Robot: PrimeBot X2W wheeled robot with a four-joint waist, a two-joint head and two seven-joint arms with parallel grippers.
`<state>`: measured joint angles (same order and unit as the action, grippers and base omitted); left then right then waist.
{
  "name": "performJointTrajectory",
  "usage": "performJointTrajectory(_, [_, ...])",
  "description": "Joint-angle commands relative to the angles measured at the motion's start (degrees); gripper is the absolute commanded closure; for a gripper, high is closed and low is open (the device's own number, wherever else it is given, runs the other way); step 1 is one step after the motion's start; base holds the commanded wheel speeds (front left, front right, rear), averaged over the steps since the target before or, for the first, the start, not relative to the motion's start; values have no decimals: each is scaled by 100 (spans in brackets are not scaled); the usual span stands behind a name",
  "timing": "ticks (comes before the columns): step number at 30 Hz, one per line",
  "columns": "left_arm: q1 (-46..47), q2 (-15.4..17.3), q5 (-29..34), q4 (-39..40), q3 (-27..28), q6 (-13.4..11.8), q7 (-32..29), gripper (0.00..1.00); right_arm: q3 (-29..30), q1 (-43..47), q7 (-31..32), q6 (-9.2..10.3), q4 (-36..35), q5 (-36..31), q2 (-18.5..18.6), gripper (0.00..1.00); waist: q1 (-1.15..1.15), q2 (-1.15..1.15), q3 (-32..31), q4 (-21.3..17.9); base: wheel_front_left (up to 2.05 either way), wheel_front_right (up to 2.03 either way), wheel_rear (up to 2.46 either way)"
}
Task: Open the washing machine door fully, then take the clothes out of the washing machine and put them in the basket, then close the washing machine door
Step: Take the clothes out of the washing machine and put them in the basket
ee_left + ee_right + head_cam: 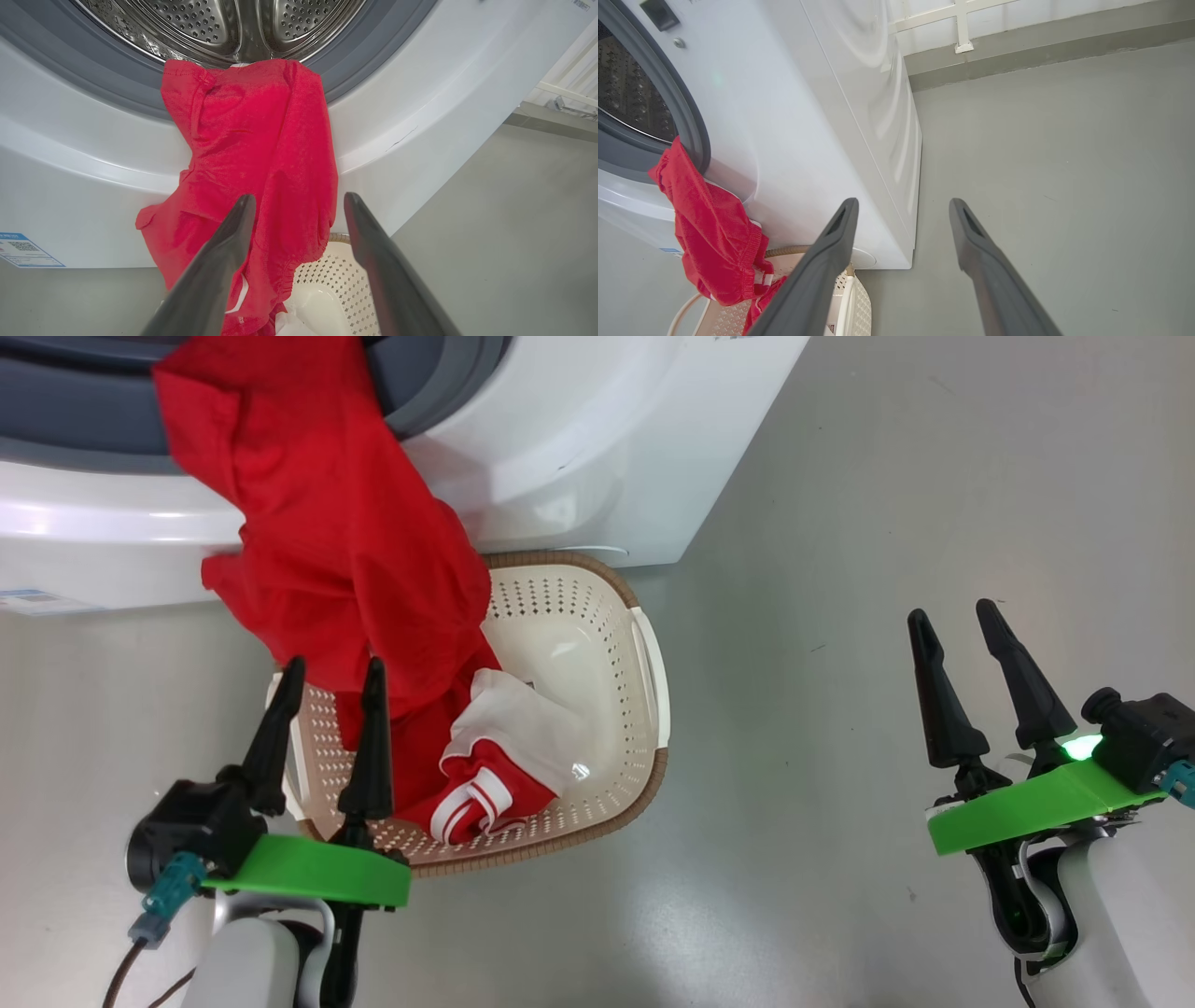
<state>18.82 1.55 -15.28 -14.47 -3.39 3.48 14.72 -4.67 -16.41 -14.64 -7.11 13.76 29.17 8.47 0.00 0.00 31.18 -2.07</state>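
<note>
One big white front-loading washing machine (579, 448), one cream perforated plastic basket (560, 607) on the grey floor (840, 803) at its foot, two hands. The bright red clothes (345, 551) drape from the machine into the basket, just beyond the open, empty left hand (334, 665). The right hand (952, 610), also open, is well apart.

Red clothes (252, 154) spill from the washing machine (70, 186) at twelve o'clock into the basket (329, 280) at six, beyond spread fingers (219, 270).

Glossy grey floor (840, 523); pale, perhaps panelled wall (1017, 14).
</note>
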Motion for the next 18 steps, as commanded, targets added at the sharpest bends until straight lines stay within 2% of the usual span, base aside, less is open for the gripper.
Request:
performJointTrajectory(1, [17, 132, 5, 132, 159, -15, 28, 0, -143, 142, -36, -37, -122, 36, 20, 0, 0, 0, -2, -8, 0, 0, 0])
performJointTrajectory(10, [519, 132, 14, -24, 100, -6, 28, 0, -157, 131, -36, -37, -131, 37, -2, 0, 0, 0, 52, -28, 0, 0, 0])
performJointTrajectory(18, [1402, 132, 32, -757, -8, 33, 28, 0, -210, 40, -36, -37, -143, 38, -47, 0, 0, 0, 207, -92, 0, 0, 0])
